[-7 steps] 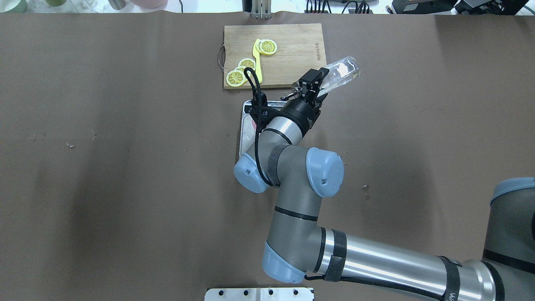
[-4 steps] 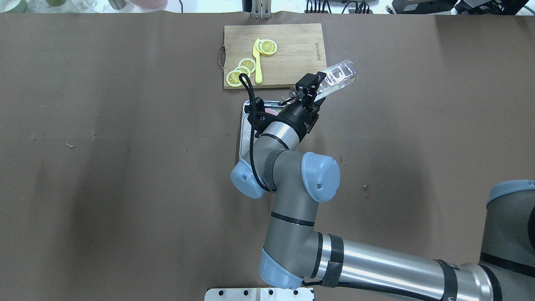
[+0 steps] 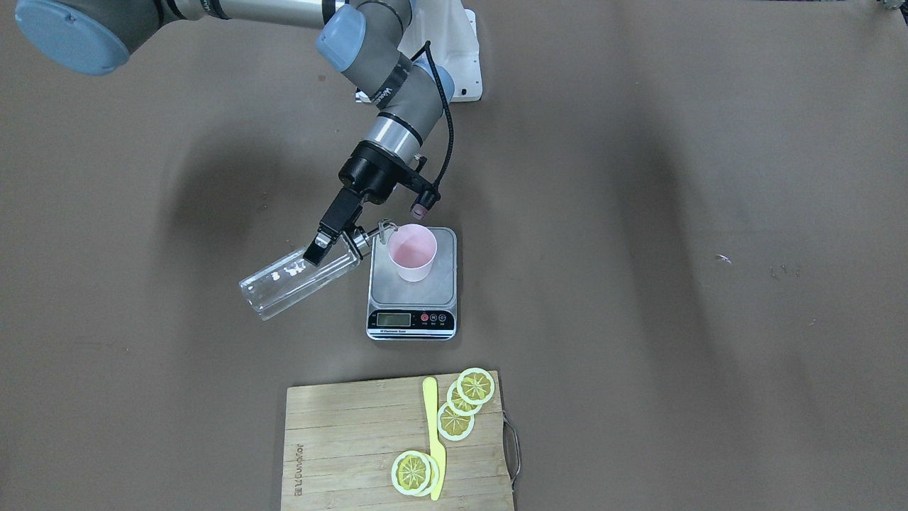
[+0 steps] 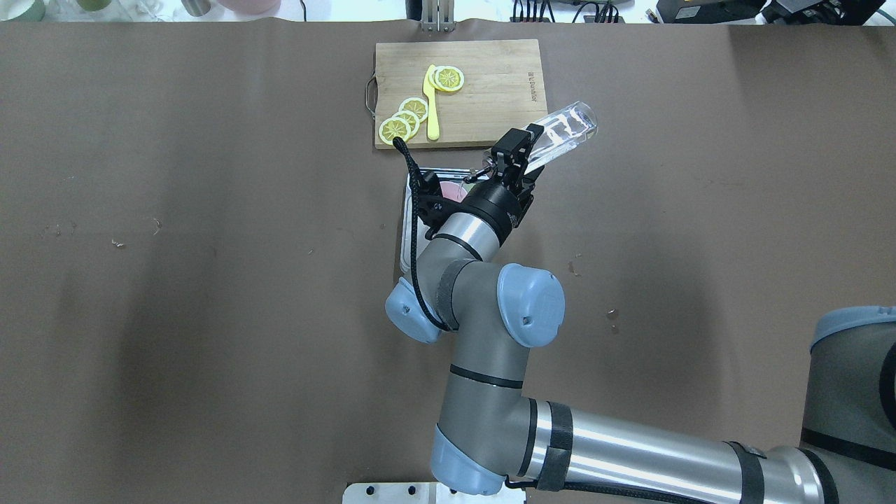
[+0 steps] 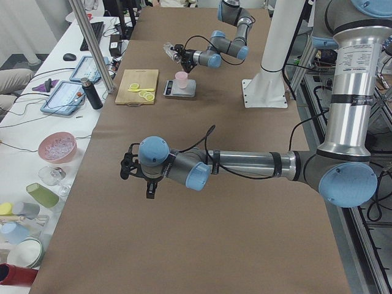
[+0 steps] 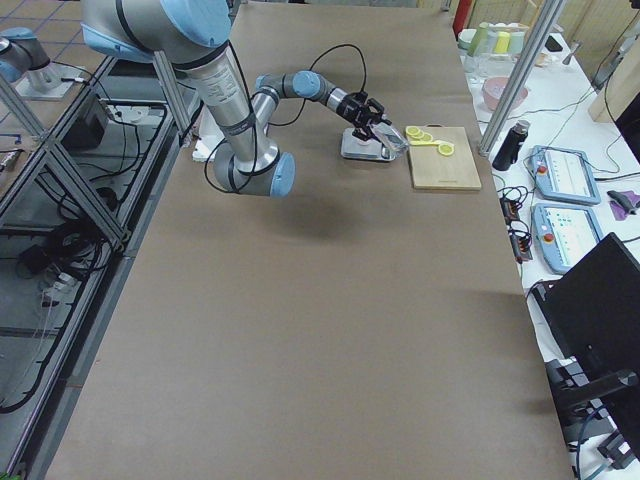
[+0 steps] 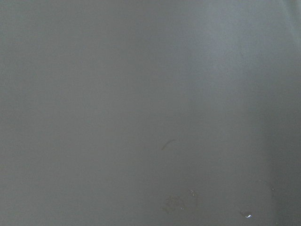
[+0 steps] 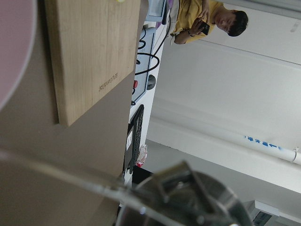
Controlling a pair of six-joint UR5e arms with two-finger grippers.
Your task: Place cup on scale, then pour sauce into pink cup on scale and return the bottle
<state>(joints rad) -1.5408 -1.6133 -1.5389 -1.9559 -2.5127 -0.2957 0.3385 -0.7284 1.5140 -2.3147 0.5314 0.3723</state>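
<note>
On the scale's (image 3: 441, 282) platform, toward 12 o'clock in the front-facing view, stands the pink cup (image 3: 411, 254). At the cup's 9 o'clock, the right gripper (image 3: 323, 248) pinches the bottle (image 3: 284, 282) near its neck. The spout is at the cup's rim and the base points toward 8 o'clock. The left gripper (image 5: 131, 170) hangs over the table (image 5: 184, 245), its fingers spread wide.

A robotics lab: a robot arm (image 6: 225, 100) stands by a brown-covered desk (image 6: 300, 320), aluminium framing (image 6: 62, 158) and cables (image 6: 60, 238) at nine o'clock, tablets (image 6: 563, 172) and a monitor (image 6: 600, 290) at three.
</note>
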